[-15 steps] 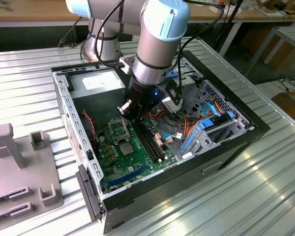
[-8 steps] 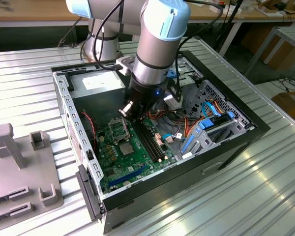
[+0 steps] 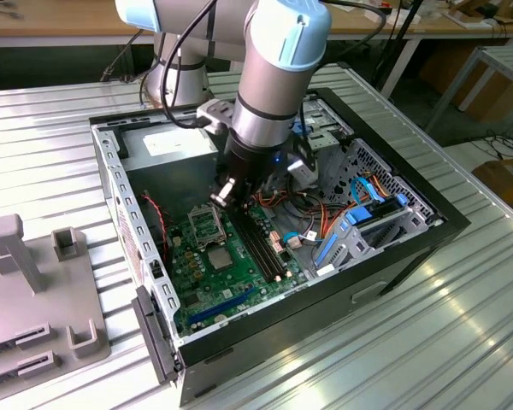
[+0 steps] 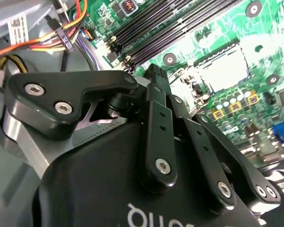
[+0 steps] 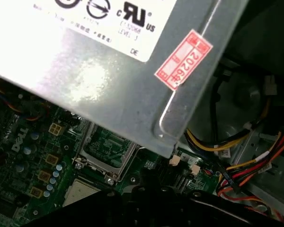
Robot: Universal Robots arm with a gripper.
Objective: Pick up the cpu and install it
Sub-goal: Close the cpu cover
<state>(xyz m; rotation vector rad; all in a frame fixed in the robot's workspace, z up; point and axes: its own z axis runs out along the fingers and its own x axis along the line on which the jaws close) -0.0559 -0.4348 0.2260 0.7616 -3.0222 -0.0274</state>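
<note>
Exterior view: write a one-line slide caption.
Gripper hovering above the green motherboard inside an open computer case on a ribbed metal table.

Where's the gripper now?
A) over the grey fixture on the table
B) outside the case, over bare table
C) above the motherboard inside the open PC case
C: in the exterior view the gripper hangs above the green motherboard inside the open computer case.

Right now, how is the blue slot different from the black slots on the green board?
Colour: the blue slot is bright blue, the black slots are dark. Number: the blue slot lies alone, the black slots lie several side by side. Direction: the blue slot runs crosswise to the black slots. Both are long, narrow and sit on the green board.
</note>
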